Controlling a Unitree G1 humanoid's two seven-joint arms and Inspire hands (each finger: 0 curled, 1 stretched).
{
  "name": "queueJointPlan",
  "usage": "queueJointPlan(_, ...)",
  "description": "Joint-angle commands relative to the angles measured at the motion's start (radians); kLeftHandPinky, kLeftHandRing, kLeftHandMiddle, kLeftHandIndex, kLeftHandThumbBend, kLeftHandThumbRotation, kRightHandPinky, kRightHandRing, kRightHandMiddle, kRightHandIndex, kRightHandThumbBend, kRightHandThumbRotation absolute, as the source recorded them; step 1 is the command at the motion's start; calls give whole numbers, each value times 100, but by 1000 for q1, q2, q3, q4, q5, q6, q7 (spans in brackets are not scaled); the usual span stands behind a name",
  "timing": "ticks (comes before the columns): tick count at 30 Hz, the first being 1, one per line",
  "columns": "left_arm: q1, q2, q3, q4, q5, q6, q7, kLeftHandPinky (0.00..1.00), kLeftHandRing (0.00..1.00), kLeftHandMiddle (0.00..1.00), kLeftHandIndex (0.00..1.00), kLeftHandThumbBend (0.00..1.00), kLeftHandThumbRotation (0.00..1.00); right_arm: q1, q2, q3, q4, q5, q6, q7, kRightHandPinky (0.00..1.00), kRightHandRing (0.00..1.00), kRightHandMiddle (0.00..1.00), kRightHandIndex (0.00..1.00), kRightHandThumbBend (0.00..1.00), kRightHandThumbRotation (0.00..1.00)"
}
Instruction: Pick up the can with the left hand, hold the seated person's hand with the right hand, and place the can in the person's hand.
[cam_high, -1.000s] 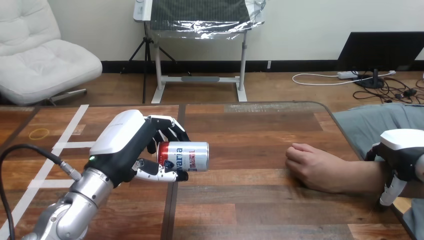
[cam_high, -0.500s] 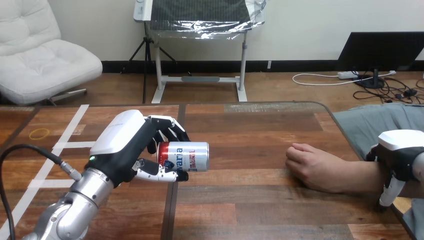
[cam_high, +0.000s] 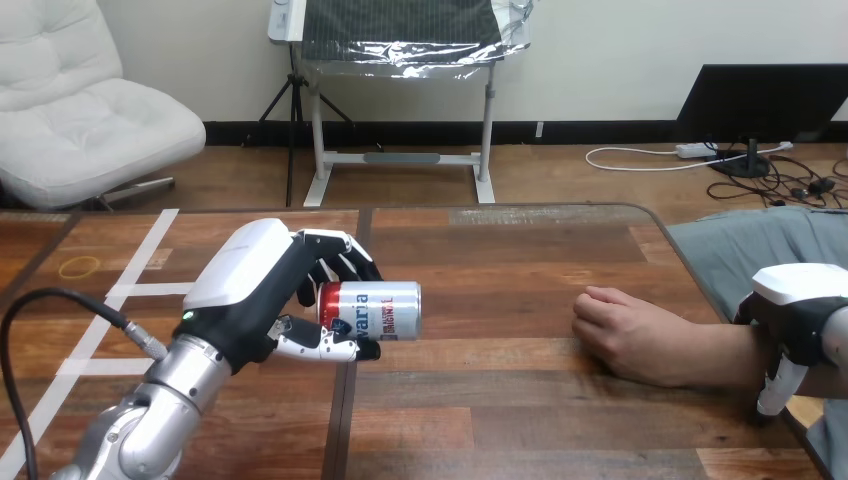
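My left hand (cam_high: 245, 290), clasping the can (cam_high: 385, 310), has stayed still; my right hand (cam_high: 800, 300) sits on the person's forearm (cam_high: 725, 358), grip unclear.

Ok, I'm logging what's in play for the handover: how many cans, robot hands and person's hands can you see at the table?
Cans: 1, the can, held sideways in the left hand.
Robot hands: 2, the left hand and the right hand.
Person's hands: 1, the person's hand, resting on the table.
Total: 4
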Motion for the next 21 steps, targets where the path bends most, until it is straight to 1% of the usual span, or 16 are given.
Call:
queueJointPlan(1, -49, -10, 45, -68, -32, 1, 5, 37, 43, 49, 52, 60, 0, -48, 27, 9, 31, 12, -15, -23, 44, 55, 62, 70, 75, 5)
queueJointPlan(5, -48, -12, 44, -74, -29, 11, 3, 37, 43, 49, 52, 60, 0, -50, 33, 7, 49, 20, -20, -30, 42, 52, 60, 66, 75, 3)
queueJointPlan(10, -50, -13, 44, -68, -27, 10, 5, 37, 43, 49, 52, 60, 0, -49, 37, 7, 62, 27, -24, -44, 39, 48, 56, 62, 75, 1)
queueJointPlan(11, -52, -14, 44, -65, -28, 6, 8, 37, 43, 49, 52, 60, 0, -50, 40, 7, 66, 29, -17, -40, 38, 48, 55, 61, 75, 1)
queueJointPlan(13, -53, -15, 44, -61, -29, 1, 10, 37, 43, 49, 52, 60, 0, -52, 44, 6, 70, 33, -8, -36, 38, 47, 55, 61, 75, 0)
queueJointPlan(21, -54, -18, 45, -60, -31, 1, 10, 38, 43, 50, 52, 60, 0, -40, 43, 0, 72, 49, -21, -55, 38, 48, 56, 56, 75, 0)
